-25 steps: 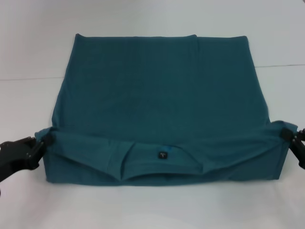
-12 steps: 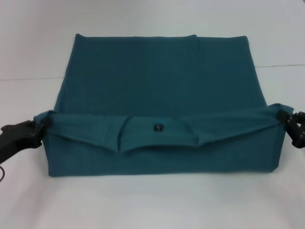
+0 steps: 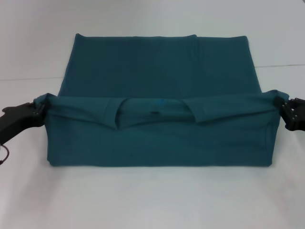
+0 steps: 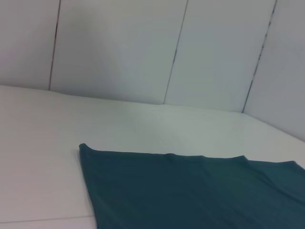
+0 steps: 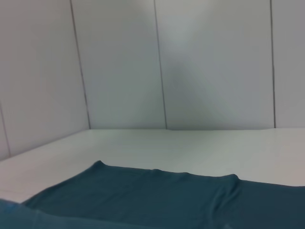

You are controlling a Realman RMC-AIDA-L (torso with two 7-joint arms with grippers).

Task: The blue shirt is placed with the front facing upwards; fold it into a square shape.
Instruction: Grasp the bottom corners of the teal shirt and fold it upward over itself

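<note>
On the white table point(image 3: 152, 200) the shirt point(image 3: 159, 71) lies sleeves folded in, its collar edge raised across the middle. The left gripper point(image 3: 42, 109) and right gripper point(image 3: 282, 105) each pinch a corner. Only the head view shows them; wrist views show the far hem and, in the right one, part of the raised edge.

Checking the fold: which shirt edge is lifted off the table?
The collar edge of the blue shirt, held up between the left gripper and right gripper.
</note>
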